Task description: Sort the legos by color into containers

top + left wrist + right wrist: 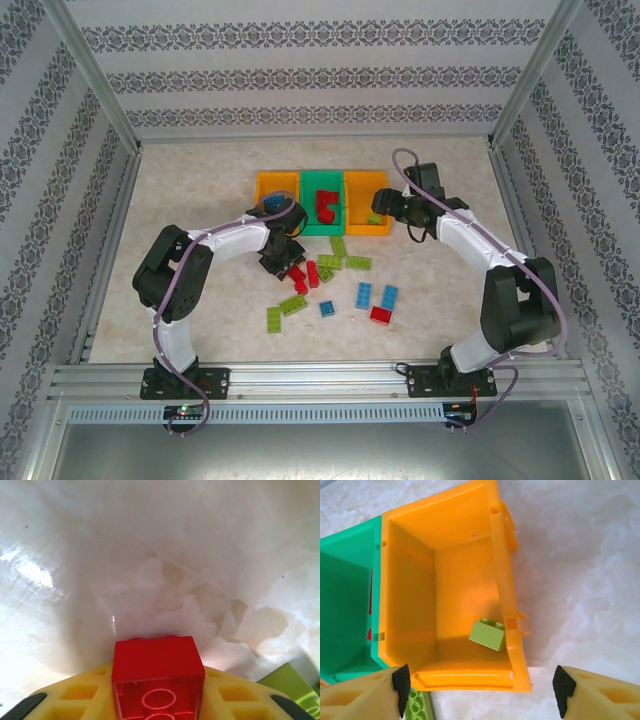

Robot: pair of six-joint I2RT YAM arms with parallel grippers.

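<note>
The left gripper [281, 258] is low over the pale marbled table [200, 200], at the far left edge of the loose bricks. In its wrist view the yellow fingers [75, 700] press against both sides of a small red studded plastic brick [157, 665], whose hollow underside faces the camera. This reads as a grip, though from so close I cannot tell whether the brick is clear of the table. The brick looks short and squarish, so its long axis is hard to call; it seems to run away from the wrist, between the fingers. The coming carry turns on where red belongs. The green open-topped plastic bin [315, 183], in the middle of the row of three, already holds red bricks [327, 205]. It lies farther from the arm bases than the held brick and a little to its right. The left-hand orange bin [268, 183] stands straight beyond the gripper, so the move should angle right rather than run straight ahead. The right gripper [482, 689] hangs over the right-hand orange plastic bin [410, 580], jaws wide apart and empty. One lime green brick [487, 634] lies on that bin's floor by its right wall. That gripper is about a bin's width from the green bin, but the left one has the brick.
</note>
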